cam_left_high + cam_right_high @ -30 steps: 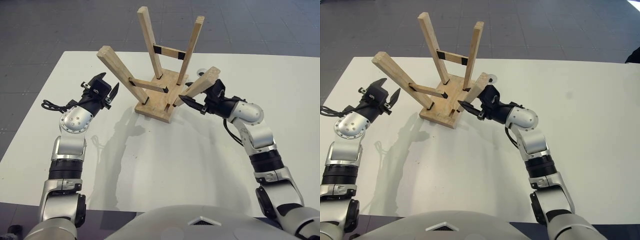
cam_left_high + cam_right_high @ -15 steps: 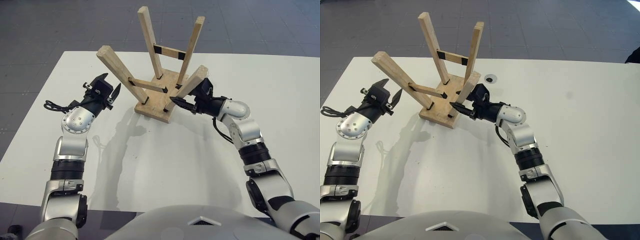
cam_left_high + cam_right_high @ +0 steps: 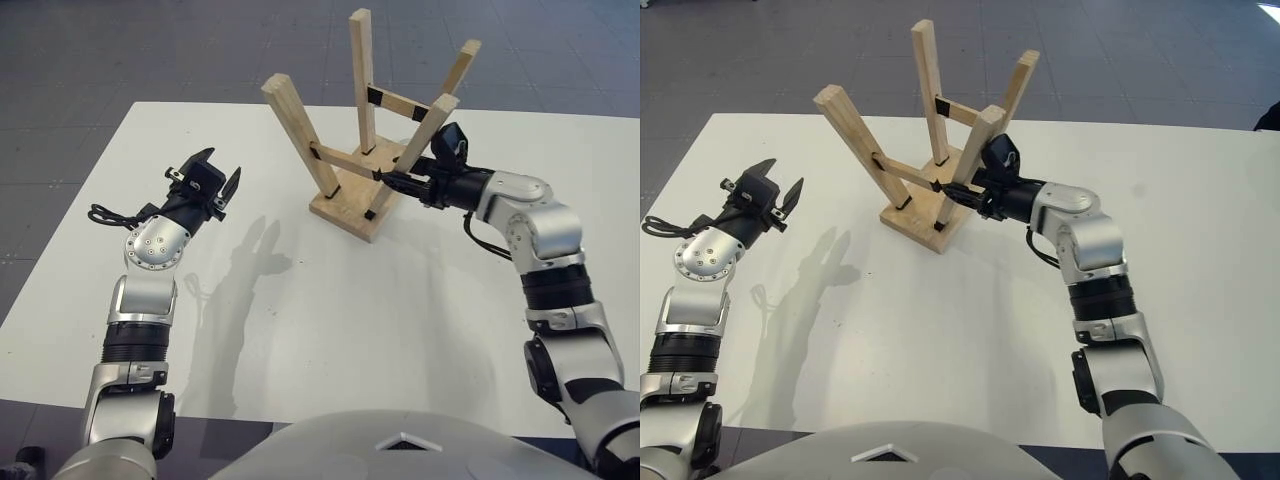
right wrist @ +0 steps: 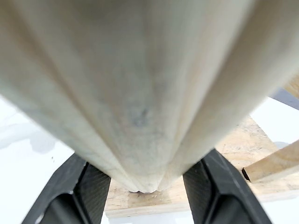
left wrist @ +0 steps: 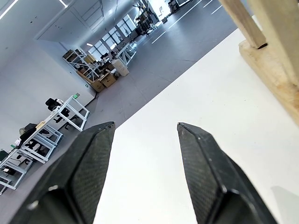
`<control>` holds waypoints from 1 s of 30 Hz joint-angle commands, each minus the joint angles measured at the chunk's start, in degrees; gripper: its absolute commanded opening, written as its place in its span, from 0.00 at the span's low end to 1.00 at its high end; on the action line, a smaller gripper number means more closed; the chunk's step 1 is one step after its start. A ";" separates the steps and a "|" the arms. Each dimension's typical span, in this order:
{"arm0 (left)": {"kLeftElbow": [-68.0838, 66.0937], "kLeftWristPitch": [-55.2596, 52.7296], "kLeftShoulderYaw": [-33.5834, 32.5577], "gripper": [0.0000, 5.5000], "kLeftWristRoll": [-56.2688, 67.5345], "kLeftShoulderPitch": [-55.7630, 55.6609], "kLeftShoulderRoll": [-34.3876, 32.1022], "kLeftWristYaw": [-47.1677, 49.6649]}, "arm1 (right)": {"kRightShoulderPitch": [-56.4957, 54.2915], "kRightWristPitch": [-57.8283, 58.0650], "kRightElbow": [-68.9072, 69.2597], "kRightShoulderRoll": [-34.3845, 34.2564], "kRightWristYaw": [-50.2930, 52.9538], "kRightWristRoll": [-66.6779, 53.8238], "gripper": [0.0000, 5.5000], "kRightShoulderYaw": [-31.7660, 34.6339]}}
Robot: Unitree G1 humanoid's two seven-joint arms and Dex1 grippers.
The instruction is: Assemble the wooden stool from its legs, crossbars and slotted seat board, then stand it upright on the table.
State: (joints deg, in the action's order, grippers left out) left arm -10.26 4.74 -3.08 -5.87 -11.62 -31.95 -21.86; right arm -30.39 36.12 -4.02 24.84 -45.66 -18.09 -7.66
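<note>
The wooden stool stands upside down on the white table (image 3: 330, 320), its seat board (image 3: 345, 207) flat on the surface and several legs pointing up. The far crossbar joins two legs; the near one's right end is still free. My right gripper (image 3: 393, 181) is shut on the near right leg (image 3: 427, 132), around mid-height. In the right wrist view that leg (image 4: 140, 84) runs between the black fingers (image 4: 91, 189). My left gripper (image 3: 214, 181) hovers open and empty over the table, well left of the stool. The left wrist view has its fingers (image 5: 86, 172) apart and the seat board (image 5: 273, 74) at the edge.
A black cable (image 3: 103, 213) loops beside my left wrist. Bare white tabletop stretches across the near half and between my left gripper and the stool. The table's far edge (image 3: 250, 103) runs just behind the stool, with grey floor beyond.
The whole stool has slid to the right across the table, with my right gripper on its near right leg. That leg now stands steeper. My left gripper has stayed put, open.
</note>
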 commanded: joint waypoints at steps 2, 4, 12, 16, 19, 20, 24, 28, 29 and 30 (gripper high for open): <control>1.97 -1.78 0.00 0.45 0.06 0.51 0.82 0.61 | 10.72 8.06 3.03 10.62 1.49 6.47 0.37 -5.22; 2.20 -1.99 0.00 0.45 0.04 0.54 0.96 0.64 | 12.49 4.13 2.97 10.56 2.60 6.57 0.37 -4.74; 2.88 -2.35 0.28 0.45 0.23 1.13 1.35 0.48 | 24.49 -23.07 0.27 2.41 5.86 3.08 0.37 4.55; 2.61 -2.48 0.42 0.45 0.34 0.78 1.54 0.19 | 26.11 -33.85 -4.10 1.31 6.40 6.52 0.37 3.01; 2.92 -3.04 0.84 0.45 0.55 0.70 1.79 -0.36 | 25.89 -38.17 -5.83 2.33 5.72 9.19 0.37 0.42; 3.36 -3.45 1.22 0.45 1.07 0.84 2.02 -1.15 | 25.62 -37.83 -5.43 2.67 5.70 9.36 0.37 -0.09; 9.07 -6.02 3.80 0.45 7.33 2.42 3.82 -7.99 | 23.50 -34.22 -2.33 3.44 5.39 8.74 0.37 -1.60; 20.62 -15.55 6.57 0.45 20.31 2.95 -0.47 -23.79 | 21.77 -26.74 1.29 4.35 3.84 5.12 0.37 -1.89; 22.91 -18.30 5.68 0.45 23.40 2.09 -3.23 -27.73 | 21.53 -24.02 2.83 4.77 2.60 3.29 0.37 -1.92; 25.57 -22.58 4.24 0.45 27.71 0.20 -6.58 -31.71 | 21.10 -21.34 4.12 5.39 0.75 1.32 0.37 -2.00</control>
State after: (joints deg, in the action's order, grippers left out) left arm 10.60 -11.24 3.57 15.66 -8.60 -32.30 -46.80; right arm -11.71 7.30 -0.33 28.23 -40.41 -16.04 -7.35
